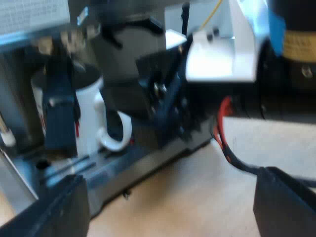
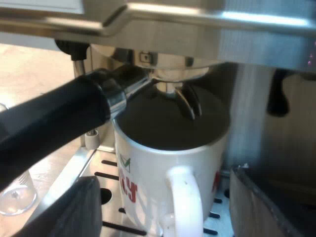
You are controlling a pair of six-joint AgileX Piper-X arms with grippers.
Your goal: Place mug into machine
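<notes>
now the mug (image 2: 168, 163) is sitting on the machine's (image 2: 197, 24) drip tray (image 2: 106, 170), under the holder (image 2: 59, 118). the right gripper (image 2: 165, 212) is hanging open around the mug's handle. the left gripper (image 1: 165, 207) is hanging open over the table (image 1: 197, 192).

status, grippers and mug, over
Left gripper open, empty. Right gripper open, flanking mug. Mug on drip tray under holder spouts. Measuring glass beside tray, clear of mug.
</notes>
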